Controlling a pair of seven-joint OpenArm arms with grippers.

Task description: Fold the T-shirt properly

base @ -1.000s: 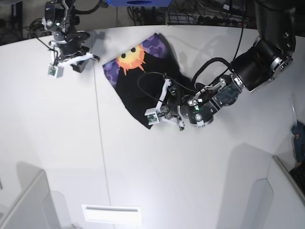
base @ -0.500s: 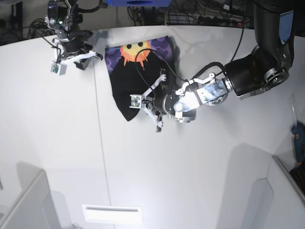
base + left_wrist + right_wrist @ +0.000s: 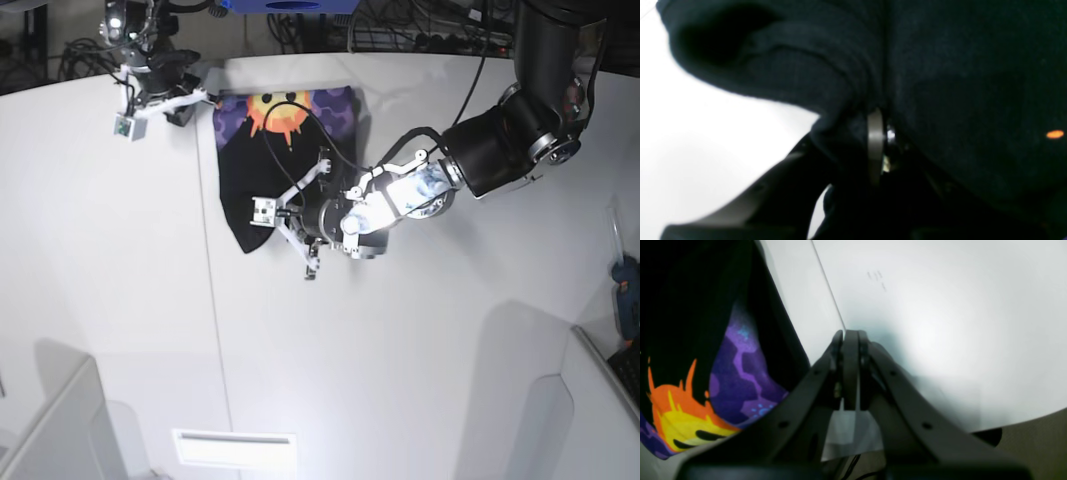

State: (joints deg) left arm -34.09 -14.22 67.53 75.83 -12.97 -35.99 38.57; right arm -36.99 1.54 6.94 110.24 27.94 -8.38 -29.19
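Observation:
The black T-shirt (image 3: 262,170) lies bunched at the back of the white table (image 3: 400,350), with its sun face print (image 3: 280,112) facing up at the far edge. My left gripper (image 3: 287,224) sits at the shirt's near side, shut on a fold of black cloth. In the left wrist view, the T-shirt (image 3: 957,83) fills most of the frame and wraps over the pinched left gripper (image 3: 877,140). My right gripper (image 3: 192,100) hovers by the shirt's back left corner. There the right gripper (image 3: 850,336) is shut and holds nothing, with the T-shirt (image 3: 740,373) print beside it.
A seam (image 3: 212,330) runs down the table from back to front. A blue object (image 3: 628,298) lies at the right edge. Grey panels stand at the front left (image 3: 60,430) and front right (image 3: 600,400). Cables (image 3: 420,30) hang behind the table.
My left gripper has dragged the held cloth leftward and toward the back, so the shirt now lies squarer and closer to the right gripper. The right arm has shifted slightly backward.

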